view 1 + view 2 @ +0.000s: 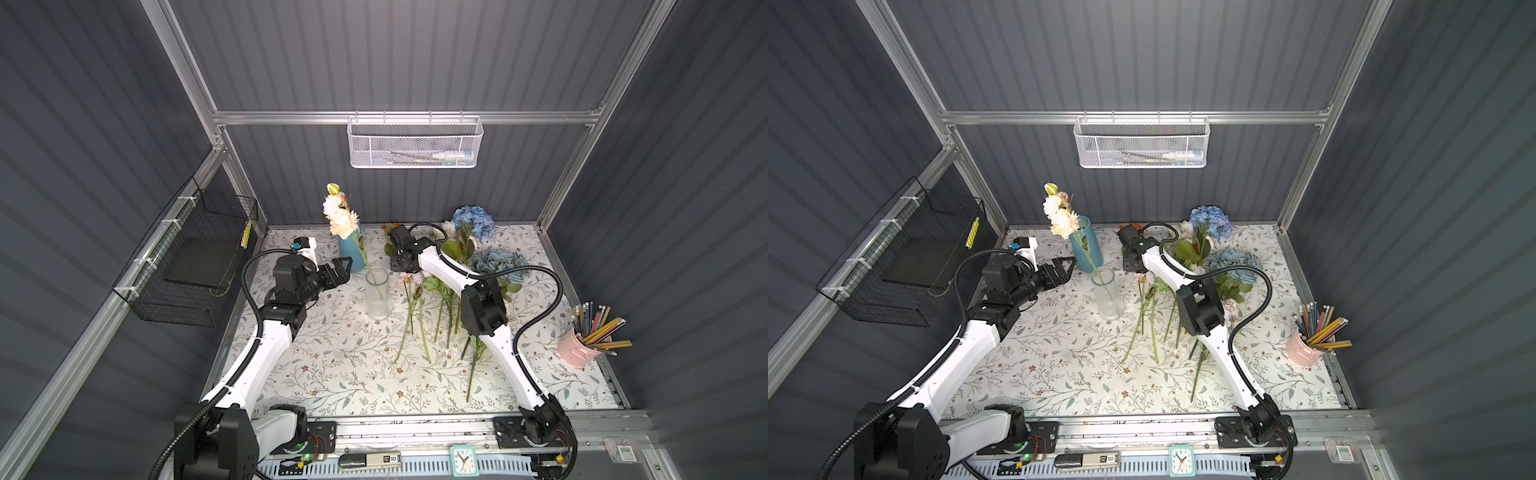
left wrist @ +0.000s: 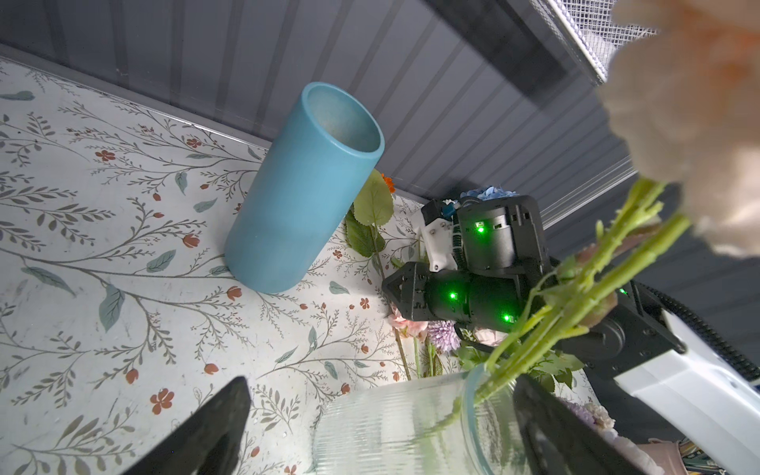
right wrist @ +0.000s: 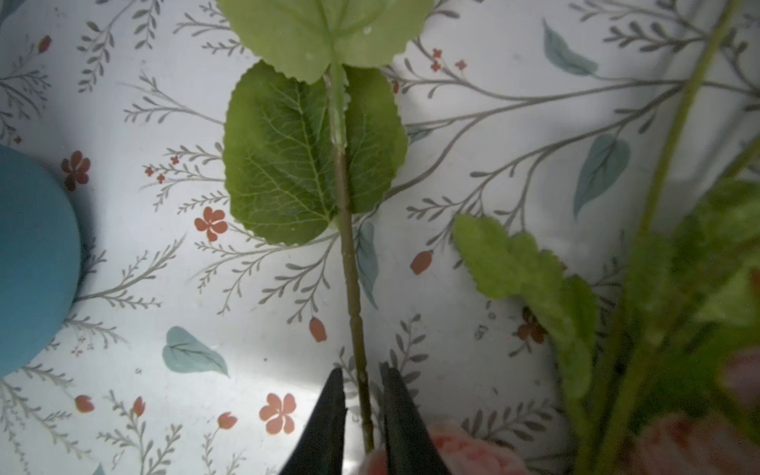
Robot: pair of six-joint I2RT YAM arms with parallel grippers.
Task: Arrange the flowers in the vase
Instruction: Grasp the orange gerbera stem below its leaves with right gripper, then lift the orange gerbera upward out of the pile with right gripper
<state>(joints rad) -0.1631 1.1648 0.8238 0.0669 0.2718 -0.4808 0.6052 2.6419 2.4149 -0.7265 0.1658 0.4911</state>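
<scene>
Blooms [image 1: 343, 218] of peach and cream, with one yellow-green bud above them, top a pale green branching stalk that stands tilted in the ribbed glass vase [image 1: 378, 299], just ahead of the left gripper [image 1: 348, 266]. That gripper holds nothing; its jaws are spread wide, one black finger [image 2: 214, 432] showing at each side of the vase in the left wrist view. The left arm rises from the near edge of the desk [image 1: 332, 374], its wrist level and its gripper pointing sideways at the vase. Beyond the fingertips a matte blue vase [image 1: 348, 249] stands upright. Farther right, the right gripper [image 3: 362, 370] points down at the desk, its jaws narrowed to a slit around a thin olive stem [image 3: 347, 246] with broad toothed leaves [image 3: 279, 164]. Slivers of desk show on both sides of the stem at the tips, and I cannot tell whether it is pinched. The right arm reaches forward and inward over the loose flowers [image 1: 419, 316], pink and lilac heads on long green stems lying flat behind the gripper. Blue hydrangeas [image 1: 473, 220] lie to its outer side.
</scene>
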